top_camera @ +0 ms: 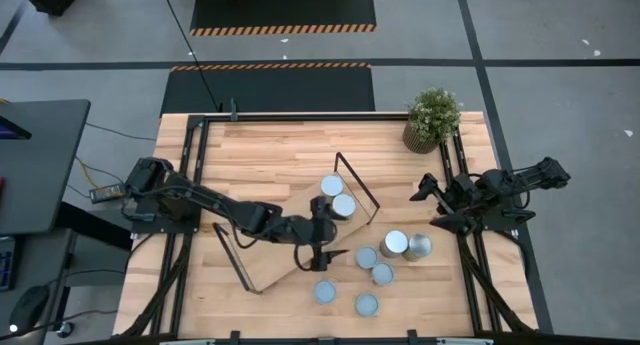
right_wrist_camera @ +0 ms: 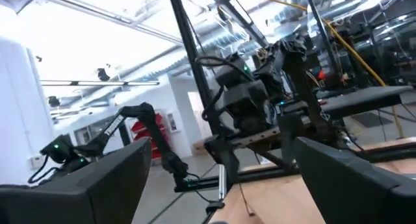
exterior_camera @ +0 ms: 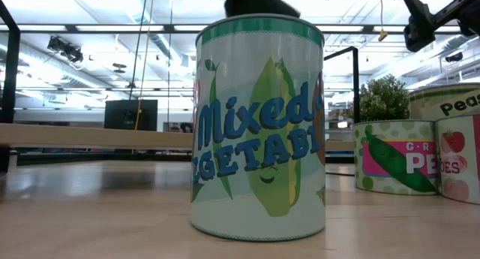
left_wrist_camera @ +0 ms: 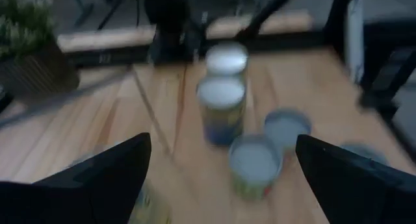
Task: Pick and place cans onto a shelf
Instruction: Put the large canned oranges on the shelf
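The shelf [top_camera: 290, 247] is a light-wood board lying slantwise on the table, with a black loop frame at each short end. Two cans [top_camera: 338, 197] stand on its far right end. Several more cans [top_camera: 383, 274] with silver-grey tops stand on the table to its right and near side; they also show in the left wrist view [left_wrist_camera: 221, 100]. My left gripper [top_camera: 335, 243] [left_wrist_camera: 222, 143] is open and empty over the shelf's right part, facing the cans on the table. My right gripper [top_camera: 425, 205] [right_wrist_camera: 220, 145] is open and empty at the table's right edge.
A potted plant [top_camera: 432, 118] stands at the far right corner. In the low view a "Mixed Vegetables" can [exterior_camera: 259, 131] stands close in front, and pea cans [exterior_camera: 394, 165] stand to its right. Bare tabletop [top_camera: 270, 150] lies beyond the shelf.
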Robot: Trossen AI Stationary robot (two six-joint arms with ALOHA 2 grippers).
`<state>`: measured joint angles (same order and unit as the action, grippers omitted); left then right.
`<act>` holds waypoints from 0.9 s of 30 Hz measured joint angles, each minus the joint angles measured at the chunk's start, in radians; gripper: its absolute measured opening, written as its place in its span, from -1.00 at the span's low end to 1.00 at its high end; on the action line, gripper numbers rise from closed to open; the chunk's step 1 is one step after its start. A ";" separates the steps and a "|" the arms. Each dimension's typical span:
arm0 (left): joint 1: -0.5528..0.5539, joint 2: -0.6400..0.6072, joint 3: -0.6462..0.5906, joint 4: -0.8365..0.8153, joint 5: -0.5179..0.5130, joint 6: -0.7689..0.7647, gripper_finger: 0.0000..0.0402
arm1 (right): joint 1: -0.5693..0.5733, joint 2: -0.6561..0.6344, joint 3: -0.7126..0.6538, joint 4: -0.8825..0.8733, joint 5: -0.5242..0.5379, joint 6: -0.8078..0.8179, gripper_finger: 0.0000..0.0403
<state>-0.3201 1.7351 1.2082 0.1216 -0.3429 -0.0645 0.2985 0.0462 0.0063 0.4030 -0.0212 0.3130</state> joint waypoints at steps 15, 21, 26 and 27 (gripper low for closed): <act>0.042 -0.194 -0.304 0.295 -0.073 0.024 0.93 | -0.003 0.102 0.128 -0.176 0.126 -0.003 0.82; 0.078 -0.279 -0.453 0.486 -0.083 -0.033 0.93 | 0.027 0.214 0.254 -0.307 0.118 -0.020 0.80; 0.095 -0.278 -0.521 0.656 -0.086 -0.112 0.93 | 0.084 0.329 0.352 -0.392 0.145 -0.041 0.80; 0.099 -0.277 -0.526 0.664 -0.090 -0.132 0.94 | 0.097 0.349 0.367 -0.416 0.168 -0.045 0.80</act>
<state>-0.2210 1.4579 0.6825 0.7859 -0.4324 -0.1963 0.3958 0.3948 0.3734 -0.0125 0.1472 0.2684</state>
